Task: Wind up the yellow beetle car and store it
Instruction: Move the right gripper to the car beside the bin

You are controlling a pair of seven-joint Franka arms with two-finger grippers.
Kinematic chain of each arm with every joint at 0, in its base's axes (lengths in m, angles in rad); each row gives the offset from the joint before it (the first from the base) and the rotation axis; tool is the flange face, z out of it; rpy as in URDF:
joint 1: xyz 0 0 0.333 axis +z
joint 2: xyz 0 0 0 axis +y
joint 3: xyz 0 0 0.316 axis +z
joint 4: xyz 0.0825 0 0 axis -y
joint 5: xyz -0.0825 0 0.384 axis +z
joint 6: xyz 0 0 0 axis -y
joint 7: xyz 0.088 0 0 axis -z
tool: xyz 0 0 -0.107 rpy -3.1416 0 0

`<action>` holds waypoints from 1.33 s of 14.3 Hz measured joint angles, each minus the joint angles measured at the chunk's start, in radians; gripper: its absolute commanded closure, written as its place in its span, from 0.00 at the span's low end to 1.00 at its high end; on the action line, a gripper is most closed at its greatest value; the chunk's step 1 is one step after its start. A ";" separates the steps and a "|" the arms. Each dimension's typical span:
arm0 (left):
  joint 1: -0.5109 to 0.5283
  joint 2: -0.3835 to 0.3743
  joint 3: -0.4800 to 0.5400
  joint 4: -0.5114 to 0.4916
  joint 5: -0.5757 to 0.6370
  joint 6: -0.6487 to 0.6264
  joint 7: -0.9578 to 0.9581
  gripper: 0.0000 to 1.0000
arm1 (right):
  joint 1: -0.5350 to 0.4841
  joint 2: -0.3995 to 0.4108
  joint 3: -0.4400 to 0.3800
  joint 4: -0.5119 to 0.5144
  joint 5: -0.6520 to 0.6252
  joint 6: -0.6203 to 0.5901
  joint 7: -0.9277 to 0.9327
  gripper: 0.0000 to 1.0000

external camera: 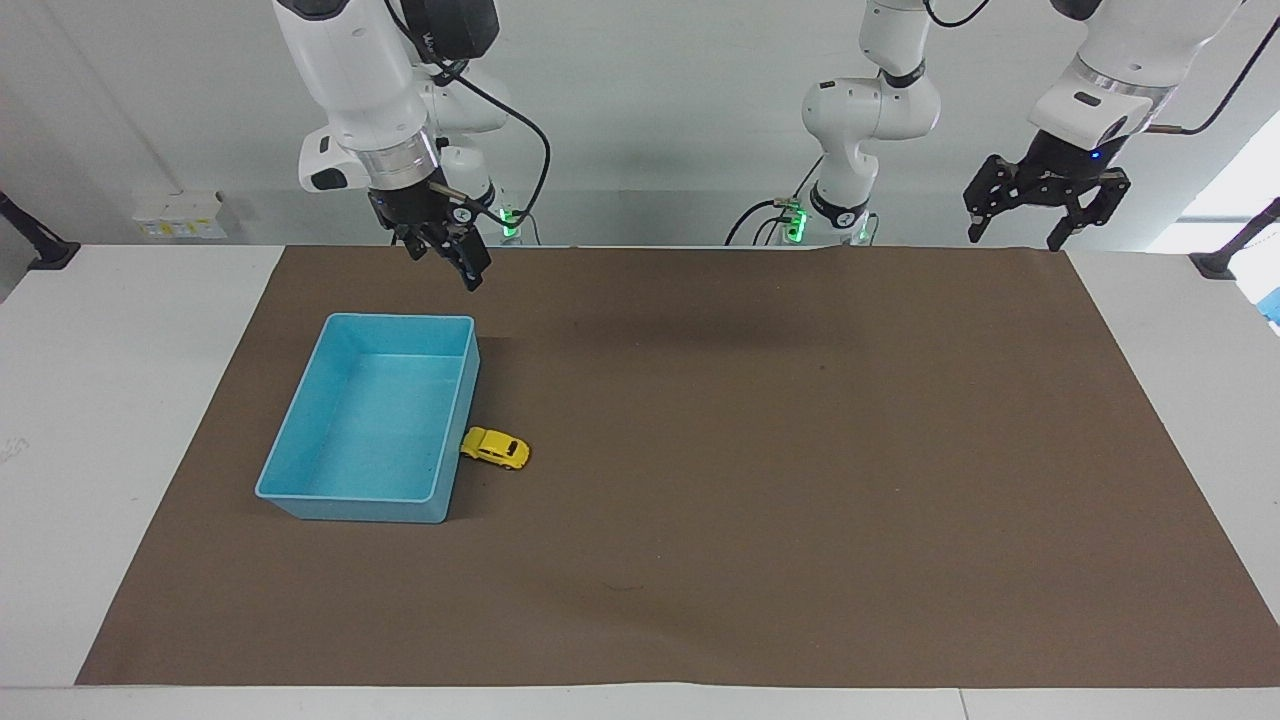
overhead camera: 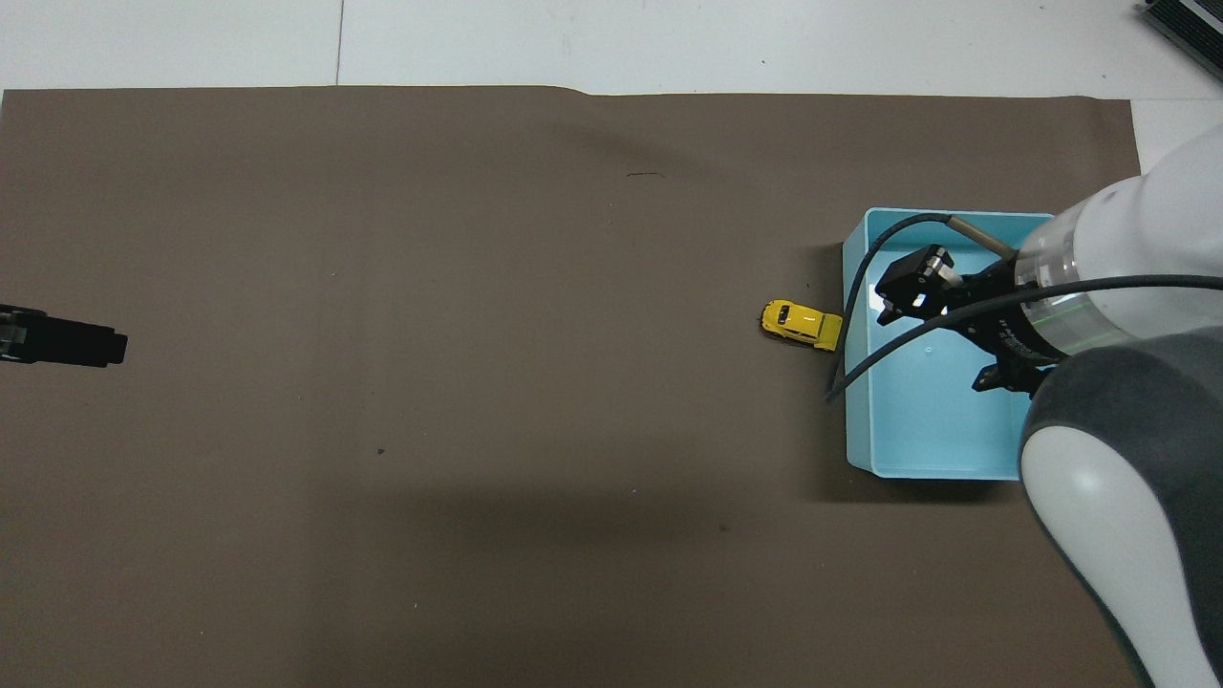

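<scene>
The yellow beetle car (external camera: 495, 449) (overhead camera: 803, 325) is sitting on the brown mat (external camera: 760, 500) (overhead camera: 478, 382), touching the outer wall of the blue bin (external camera: 300, 440) (overhead camera: 857, 420) on the side facing the left arm's end of the table. The right gripper (external camera: 448, 255) (overhead camera: 941, 325) is hanging empty with its jaws spread, up in the air over the bin and well clear of the car. The left gripper (external camera: 1018, 228) (overhead camera: 72, 336) is waiting with its jaws released and empty, high over the mat's edge at the left arm's end, well apart from the car.
</scene>
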 measured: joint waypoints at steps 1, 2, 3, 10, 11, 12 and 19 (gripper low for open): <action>0.000 -0.001 -0.002 0.000 0.000 0.000 0.000 0.00 | 0.000 -0.001 0.002 0.001 0.001 0.000 0.044 0.00; 0.000 -0.001 -0.003 0.000 0.000 0.000 0.000 0.00 | 0.001 -0.001 0.006 0.002 0.002 0.000 0.091 0.00; 0.000 -0.001 -0.004 0.000 0.000 -0.001 0.000 0.00 | 0.003 -0.001 0.011 0.004 0.002 0.000 0.138 0.00; 0.001 -0.002 0.007 0.000 0.000 -0.029 0.000 0.00 | 0.013 -0.001 0.020 0.006 0.002 0.030 0.413 0.00; 0.001 -0.002 0.013 0.000 0.000 -0.030 0.000 0.00 | 0.013 -0.001 0.020 0.006 0.002 0.035 0.468 0.00; 0.001 -0.002 0.016 0.000 0.000 -0.030 0.000 0.00 | 0.013 0.000 0.020 0.005 0.002 0.041 0.523 0.00; 0.001 -0.002 0.014 0.000 0.000 -0.032 0.000 0.00 | 0.046 0.033 0.021 -0.027 0.000 0.124 0.804 0.00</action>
